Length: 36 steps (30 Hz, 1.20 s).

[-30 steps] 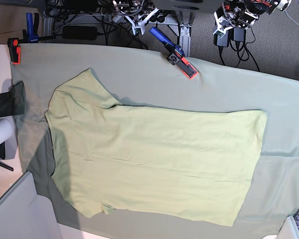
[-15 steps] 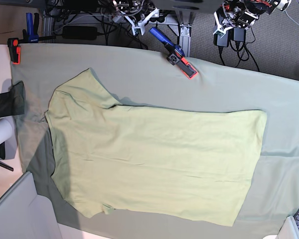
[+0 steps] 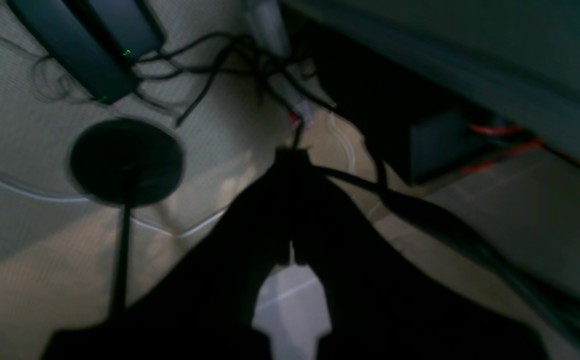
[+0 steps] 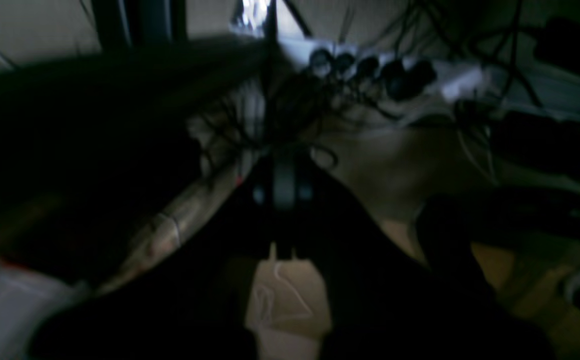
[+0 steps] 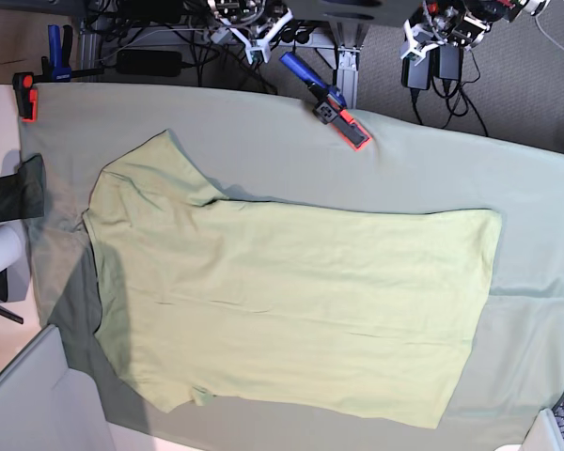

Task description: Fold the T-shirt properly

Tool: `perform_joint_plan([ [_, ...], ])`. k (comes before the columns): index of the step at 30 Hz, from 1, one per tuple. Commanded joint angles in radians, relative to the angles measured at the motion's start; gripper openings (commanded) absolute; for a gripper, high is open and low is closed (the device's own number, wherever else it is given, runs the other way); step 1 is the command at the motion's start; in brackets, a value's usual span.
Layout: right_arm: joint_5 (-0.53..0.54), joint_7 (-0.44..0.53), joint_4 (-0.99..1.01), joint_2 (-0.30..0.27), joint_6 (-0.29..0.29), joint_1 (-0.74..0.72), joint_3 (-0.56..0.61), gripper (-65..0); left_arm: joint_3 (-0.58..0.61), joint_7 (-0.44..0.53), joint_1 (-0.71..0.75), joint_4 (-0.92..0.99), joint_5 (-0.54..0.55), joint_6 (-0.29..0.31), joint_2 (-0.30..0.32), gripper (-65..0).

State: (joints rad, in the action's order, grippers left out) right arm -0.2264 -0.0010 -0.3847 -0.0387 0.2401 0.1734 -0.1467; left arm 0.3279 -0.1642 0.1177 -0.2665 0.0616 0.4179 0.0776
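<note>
The T-shirt (image 5: 291,301), pale lime and plain, lies spread flat on the grey-green table cloth (image 5: 432,169). Its neck and sleeves are toward the left and its hem toward the right, and one sleeve (image 5: 155,164) points to the far left corner. Both arms are pulled back beyond the table's far edge, well away from the shirt. In the left wrist view, my left gripper (image 3: 292,160) is a dark blurred shape with its fingers together over the floor. My right gripper (image 4: 282,175) is likewise shut and empty, hanging over cables.
A blue and orange clamp (image 5: 334,105) pins the cloth at the far edge, and another clamp (image 5: 24,94) sits at the far left corner. Cables, a power strip (image 4: 370,70) and a black round stand base (image 3: 125,161) lie on the floor behind the table.
The arm parts at the far edge have shifted slightly. The T-shirt lies as before.
</note>
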Motion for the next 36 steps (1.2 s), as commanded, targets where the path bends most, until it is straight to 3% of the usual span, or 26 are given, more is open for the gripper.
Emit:
perform_joint_plan([
  [1,-0.002,0.004,-0.013,-0.015,0.019,0.027,-0.002,-65.0,0.001,0.034,0.022,-0.003,0.002,0.022,0.009,-65.0],
  [6,0.007,0.004,-0.098,-0.072,0.026,0.148,-0.002,-65.0,-0.002,0.196,0.125,-0.050,0.002,0.021,0.046,-65.0],
  [9,0.073,0.004,-0.182,-0.110,0.082,0.232,-0.002,-65.0,-0.002,0.221,0.208,-0.151,0.031,0.021,0.074,-65.0],
  [13,0.200,0.003,-0.338,-0.159,0.134,0.365,-0.002,-65.0,-0.013,0.220,0.332,-0.363,0.058,0.021,0.121,-65.0],
  [19,0.319,0.003,-0.622,-0.248,0.134,0.584,-0.002,-65.0,-0.164,0.221,0.555,-0.729,0.059,0.021,0.142,-65.0],
  [26,0.420,0.004,-0.989,-0.348,0.134,0.814,-0.015,-65.0,-0.277,0.220,0.779,-1.120,0.172,0.024,0.164,-65.0],
  [32,0.562,-0.011,-1.303,-0.351,0.134,0.929,-0.148,-65.0,-0.284,0.203,0.912,-1.415,0.174,0.024,0.225,-65.0],
  [36,0.676,-0.108,-1.444,-0.351,0.132,0.898,-0.259,-65.0,-0.283,0.037,0.934,-1.572,0.174,0.024,0.224,-65.0],
])
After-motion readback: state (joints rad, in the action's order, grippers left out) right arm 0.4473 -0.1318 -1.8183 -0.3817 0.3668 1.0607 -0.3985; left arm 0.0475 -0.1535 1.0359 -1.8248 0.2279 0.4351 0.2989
